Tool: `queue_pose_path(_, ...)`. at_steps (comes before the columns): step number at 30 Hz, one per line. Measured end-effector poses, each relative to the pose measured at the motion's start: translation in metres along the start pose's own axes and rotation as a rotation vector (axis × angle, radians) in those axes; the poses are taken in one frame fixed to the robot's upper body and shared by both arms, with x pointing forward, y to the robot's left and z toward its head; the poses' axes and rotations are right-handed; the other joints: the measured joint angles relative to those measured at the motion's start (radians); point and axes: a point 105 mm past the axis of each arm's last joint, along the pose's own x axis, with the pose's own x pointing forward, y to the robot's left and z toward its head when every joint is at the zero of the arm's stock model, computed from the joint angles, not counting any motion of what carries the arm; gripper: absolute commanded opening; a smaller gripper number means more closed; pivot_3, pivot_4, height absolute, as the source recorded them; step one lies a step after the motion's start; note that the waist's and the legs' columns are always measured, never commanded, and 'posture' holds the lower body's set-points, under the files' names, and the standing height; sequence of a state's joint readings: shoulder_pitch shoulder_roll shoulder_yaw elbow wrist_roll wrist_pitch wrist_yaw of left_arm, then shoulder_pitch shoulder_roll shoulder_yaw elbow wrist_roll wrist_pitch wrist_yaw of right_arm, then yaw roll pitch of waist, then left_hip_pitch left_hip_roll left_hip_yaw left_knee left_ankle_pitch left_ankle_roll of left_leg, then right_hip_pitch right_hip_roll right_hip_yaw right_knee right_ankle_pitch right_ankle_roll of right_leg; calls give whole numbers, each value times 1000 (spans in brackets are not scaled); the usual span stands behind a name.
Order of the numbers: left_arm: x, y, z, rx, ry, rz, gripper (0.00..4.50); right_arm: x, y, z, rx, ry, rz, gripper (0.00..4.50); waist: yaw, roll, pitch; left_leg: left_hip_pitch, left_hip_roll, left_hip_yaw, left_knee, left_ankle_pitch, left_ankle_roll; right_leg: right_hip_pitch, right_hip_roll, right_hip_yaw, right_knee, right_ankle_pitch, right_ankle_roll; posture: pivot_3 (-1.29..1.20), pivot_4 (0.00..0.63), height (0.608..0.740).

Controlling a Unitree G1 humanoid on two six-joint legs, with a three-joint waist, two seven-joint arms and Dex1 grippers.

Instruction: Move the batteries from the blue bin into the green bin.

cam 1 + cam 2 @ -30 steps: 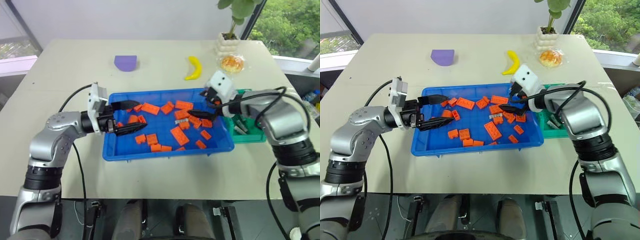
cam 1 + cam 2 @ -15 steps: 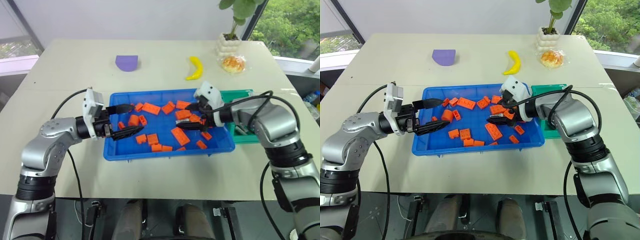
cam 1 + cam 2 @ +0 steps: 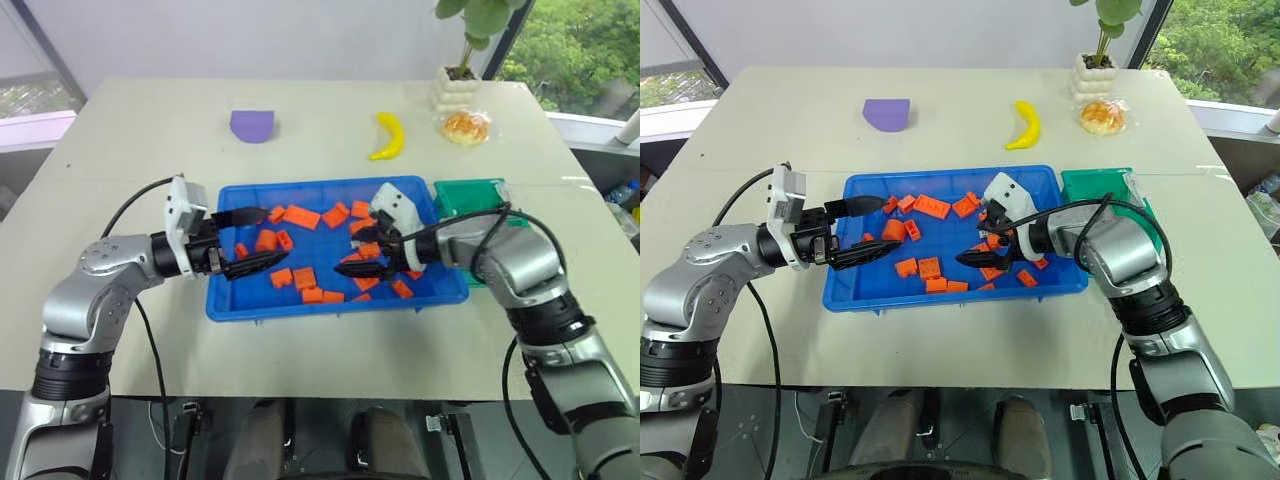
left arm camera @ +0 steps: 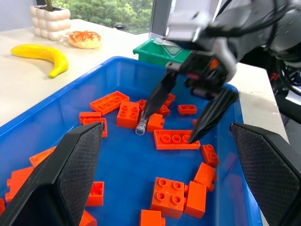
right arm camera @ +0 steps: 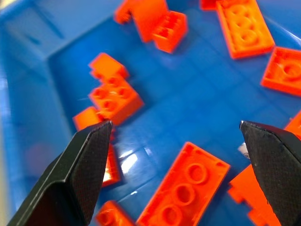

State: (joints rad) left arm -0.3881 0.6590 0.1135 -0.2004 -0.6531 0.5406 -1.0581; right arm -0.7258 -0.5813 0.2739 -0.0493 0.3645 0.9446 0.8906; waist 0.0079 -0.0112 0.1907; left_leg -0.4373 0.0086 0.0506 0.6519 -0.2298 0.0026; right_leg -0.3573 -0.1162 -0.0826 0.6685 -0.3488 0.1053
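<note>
Battery beside spread right gripper

Looks like a lab or office test room: plain beige table by large windows with trees outside; staged props set out, a potted plant, toy banana, purple block, and cabling under the table.

A pale beige surface carries everything. The blue bin sits at the middle of the frame, and the green bin stands touching its right end. Toward the upper middle lie a purple half-round piece and a yellow banana. At the upper right stand a white bubbly plant pot and, just below it, a clear-wrapped orange snack.
</note>
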Motion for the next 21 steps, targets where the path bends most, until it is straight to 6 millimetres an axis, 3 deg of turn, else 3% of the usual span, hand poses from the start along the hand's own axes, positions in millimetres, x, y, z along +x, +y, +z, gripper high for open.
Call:
queue_pose_path(7,-2,-1,-2,-5,-2,20,4500,5,-22,-10,-29,42,-73,4454,-5,0,0,0,0,0,0,0,0,0,0,0,0,0,0,0,150,739)
queue_pose_path(21,-4,-2,1,5,-10,51,4500,9,-40,-12,-89,82,-126,4454,-9,0,0,0,1,0,0,0,0,0,0,0,0,0,0,0,150,739)
